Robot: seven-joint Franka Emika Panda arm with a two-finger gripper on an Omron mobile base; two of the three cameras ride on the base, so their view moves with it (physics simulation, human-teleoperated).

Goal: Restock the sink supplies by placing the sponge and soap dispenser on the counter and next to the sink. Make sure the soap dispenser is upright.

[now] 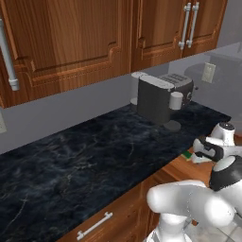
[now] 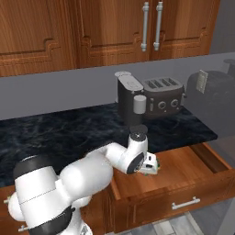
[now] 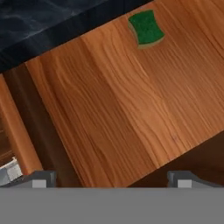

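Note:
A green sponge [image 3: 146,28] lies flat on the wooden floor of an open drawer [image 3: 131,109], near the drawer's back edge under the counter [image 1: 94,151]. A sliver of the sponge [image 1: 187,154] peeks out beside my hand. My gripper [image 3: 112,178] hovers over the drawer, pointing down into it, open wide with nothing between its fingers. The sponge lies well ahead of the fingertips, apart from them. In the right base view the gripper [image 2: 151,169] hangs just over the drawer's left rear part. The soap dispenser and the sink are out of view.
A dark coffee machine [image 2: 131,98] and a toaster [image 2: 163,94] stand at the counter's back right. Wood wall cabinets [image 1: 71,42] hang above. The drawer front with its silver handle [image 2: 186,203] juts out toward me. A closed drawer [image 1: 94,226] sits to the left.

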